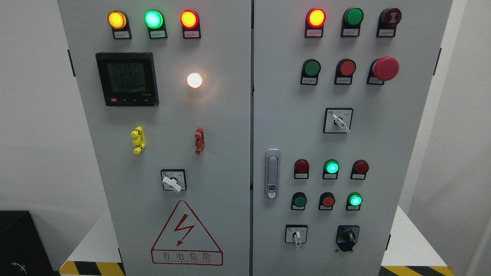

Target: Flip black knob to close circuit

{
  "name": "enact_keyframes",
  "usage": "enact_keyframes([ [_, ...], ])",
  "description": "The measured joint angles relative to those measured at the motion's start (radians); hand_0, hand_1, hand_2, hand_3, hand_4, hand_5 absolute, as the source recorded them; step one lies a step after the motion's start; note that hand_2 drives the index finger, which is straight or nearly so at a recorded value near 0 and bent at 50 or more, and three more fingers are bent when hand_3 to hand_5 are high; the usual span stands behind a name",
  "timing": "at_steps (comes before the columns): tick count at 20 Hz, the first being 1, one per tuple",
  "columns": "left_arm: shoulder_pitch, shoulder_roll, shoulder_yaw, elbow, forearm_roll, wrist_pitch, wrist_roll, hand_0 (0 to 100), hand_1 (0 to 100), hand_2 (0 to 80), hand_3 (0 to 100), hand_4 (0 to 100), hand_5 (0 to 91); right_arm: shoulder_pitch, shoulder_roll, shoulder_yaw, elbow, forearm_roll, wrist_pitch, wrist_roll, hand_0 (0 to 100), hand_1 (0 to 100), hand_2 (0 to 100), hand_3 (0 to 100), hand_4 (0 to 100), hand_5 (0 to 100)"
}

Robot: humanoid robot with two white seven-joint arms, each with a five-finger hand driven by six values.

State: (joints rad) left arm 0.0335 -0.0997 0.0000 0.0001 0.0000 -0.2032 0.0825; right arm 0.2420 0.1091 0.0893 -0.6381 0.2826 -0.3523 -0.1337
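Neither robot hand shows, state untellable; black knob [348,236] low right on cabinet [215,115] untouched—reach comes next.

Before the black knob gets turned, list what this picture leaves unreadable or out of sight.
- Head view: labels under the black knob and the indicator lamps are too small to read.
- Meter digits are blurred.
- Cabinet base is cut off by the bottom edge.
- Both hands are out of frame.

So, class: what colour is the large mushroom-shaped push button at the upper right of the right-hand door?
Red mushroom button, seen in the head view.
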Motion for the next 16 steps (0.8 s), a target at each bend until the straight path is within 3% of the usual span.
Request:
enact_keyframes([
  [5, 0.001, 0.000, 0.000, 0.000, 0.000, -0.003, 0.000, 12, 56, 0.0, 0, 0, 0.0, -0.004, 0.000, -0.006, -0.127, 0.171, 0.000, -0.036, 0, 13, 74, 89, 72, 72],
  [11, -0.002, 0.000, 0.000, -0.001, 0.000, -0.003, 0.001, 12, 56, 0.0, 0, 0, 0.0, -0.016, 0.002, -0.030, -0.281, 0.336, 0.008, -0.042, 0, 13, 75, 91, 73, 75],
  [16, 0.001, 0.000, 0.000, 0.000, 0.000, 0.000, 0.001, 12, 56, 0.0, 0, 0, 0.0, -0.055, 0.005, -0.051, -0.408, 0.417, 0.077, -0.039, 0, 14, 76, 91, 74, 76],
])
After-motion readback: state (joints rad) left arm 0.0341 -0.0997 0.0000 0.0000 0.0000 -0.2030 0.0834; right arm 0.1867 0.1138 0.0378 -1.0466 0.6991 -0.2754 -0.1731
